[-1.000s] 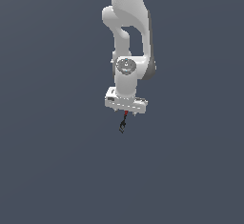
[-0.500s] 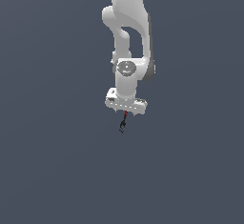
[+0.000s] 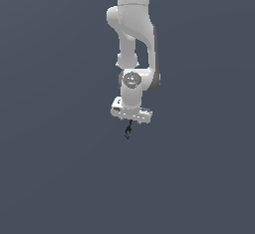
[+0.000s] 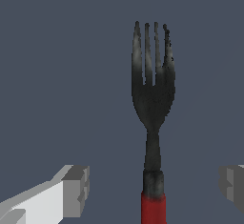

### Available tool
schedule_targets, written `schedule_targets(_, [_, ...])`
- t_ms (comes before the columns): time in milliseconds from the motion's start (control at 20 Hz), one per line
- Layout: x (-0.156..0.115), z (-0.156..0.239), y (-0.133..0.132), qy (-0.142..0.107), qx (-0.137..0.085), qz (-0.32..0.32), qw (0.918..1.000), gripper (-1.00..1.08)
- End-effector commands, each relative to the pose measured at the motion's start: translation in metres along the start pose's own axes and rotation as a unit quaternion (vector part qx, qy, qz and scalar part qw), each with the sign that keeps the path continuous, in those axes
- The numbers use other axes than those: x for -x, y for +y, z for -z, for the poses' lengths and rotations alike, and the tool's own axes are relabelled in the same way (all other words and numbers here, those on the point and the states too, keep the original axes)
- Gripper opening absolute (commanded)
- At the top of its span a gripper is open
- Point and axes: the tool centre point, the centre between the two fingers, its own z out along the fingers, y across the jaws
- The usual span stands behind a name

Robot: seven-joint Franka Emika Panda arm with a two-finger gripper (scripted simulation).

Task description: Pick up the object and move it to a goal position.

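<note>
Table (image 3: pixel 55 178), plain slate-grey, fills the background of both views; we see no edge or marking on it.

Arm (image 3: pixel 133 34), white Panda, comes in from the top of the exterior view and runs down the middle, with a round grey joint cap (image 3: pixel 131 79) facing the camera just above the wrist.

Gripper (image 3: pixel 130 121) sits at the lower end of the arm, its white crossbar slightly tilted, lower toward the exterior view's right. In the wrist view we see its two grey fingertips (image 4: pixel 76 189) standing wide apart, one on each side of the frame, with clear gaps between each pad and the fork, so the gripper is spread and clamps nothing.

Fork (image 3: pixel 128 129), the task's object, shows in the exterior view as a tiny dark sliver just under the gripper, too small there for detail. In the wrist view the fork (image 4: pixel 152 99) lies centred between the fingertips: black four-tined head pointing away from the gripper, dark neck, red handle (image 4: pixel 153 209) nearest the camera. We cannot tell whether it rests on the table or is off it.
</note>
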Motion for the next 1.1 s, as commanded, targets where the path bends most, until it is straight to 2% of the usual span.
schedule_targets(0, [0.0, -0.006, 0.0, 0.001, 0.0, 0.0, 1.0, 1.0])
schedule_targets(150, [-0.001, -0.009, 0.0, 0.001, 0.0, 0.0, 1.0, 1.0])
schedule_targets(200, [-0.001, -0.009, 0.0, 0.001, 0.0, 0.0, 1.0, -1.0])
schedule_targets(650, [-0.001, -0.009, 0.0, 0.001, 0.0, 0.0, 1.0, -1.0])
schedule_targets(1050, [-0.004, 0.009, -0.001, 0.001, 0.0, -0.002, 1.0, -1.0])
